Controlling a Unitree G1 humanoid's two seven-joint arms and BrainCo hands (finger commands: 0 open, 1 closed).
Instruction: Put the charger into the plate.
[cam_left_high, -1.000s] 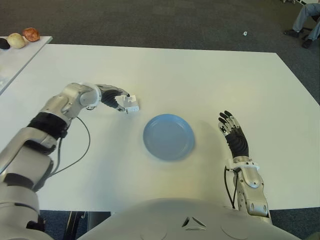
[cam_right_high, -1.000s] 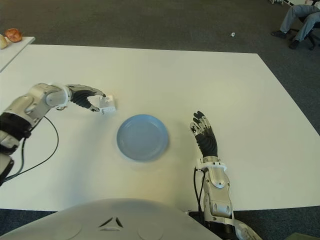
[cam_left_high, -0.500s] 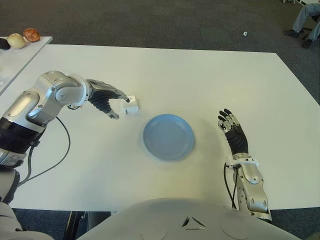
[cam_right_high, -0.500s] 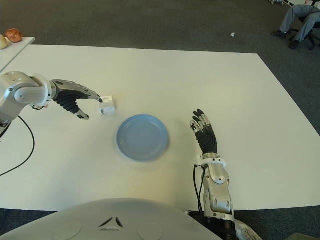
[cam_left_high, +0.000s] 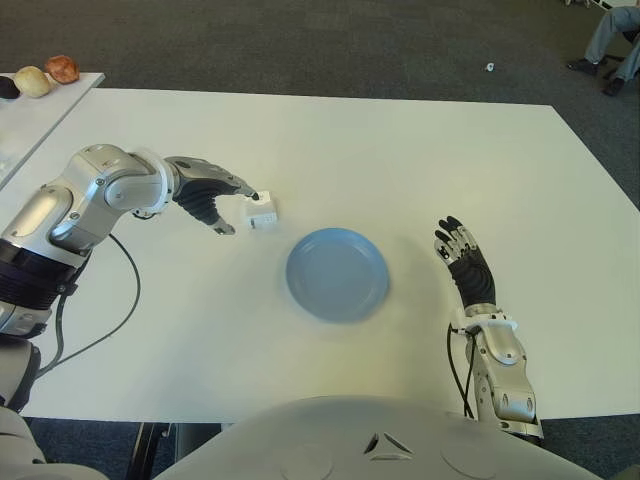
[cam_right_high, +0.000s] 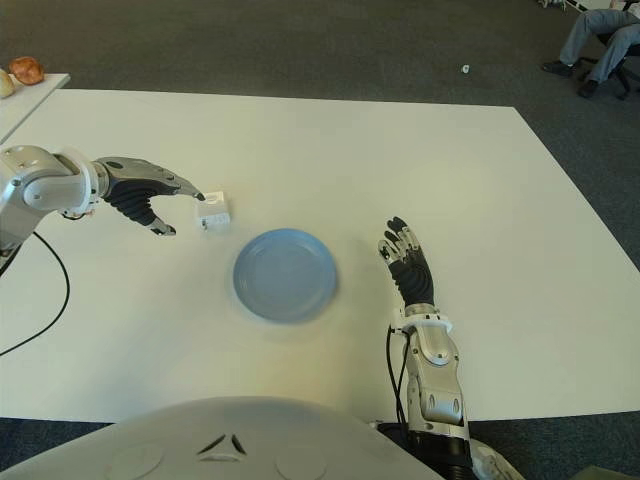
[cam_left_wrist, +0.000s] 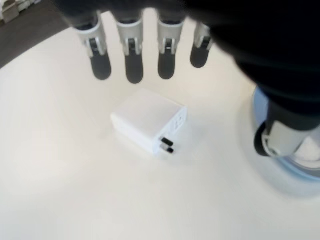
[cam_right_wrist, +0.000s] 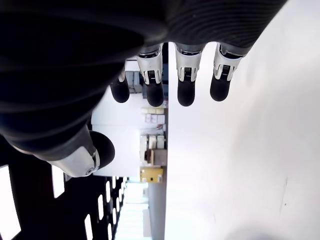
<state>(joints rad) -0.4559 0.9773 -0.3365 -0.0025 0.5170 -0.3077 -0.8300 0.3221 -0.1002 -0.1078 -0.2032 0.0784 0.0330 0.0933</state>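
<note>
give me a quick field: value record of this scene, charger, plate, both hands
charger: white, lying on the table, left of the plate, not held
plate: blue, holds nothing
left hand: over the table beside the charger, fingers spread, grasping nothing
right hand: idle, right of the plate, fingers open
task state: charger not yet in plate

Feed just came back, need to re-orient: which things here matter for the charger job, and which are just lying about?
For the job:
charger, on the table, not held
blue plate, holding nothing
left hand, open, at the charger

Lying about:
right hand, open, right of the plate
round items on the side table, far left
</note>
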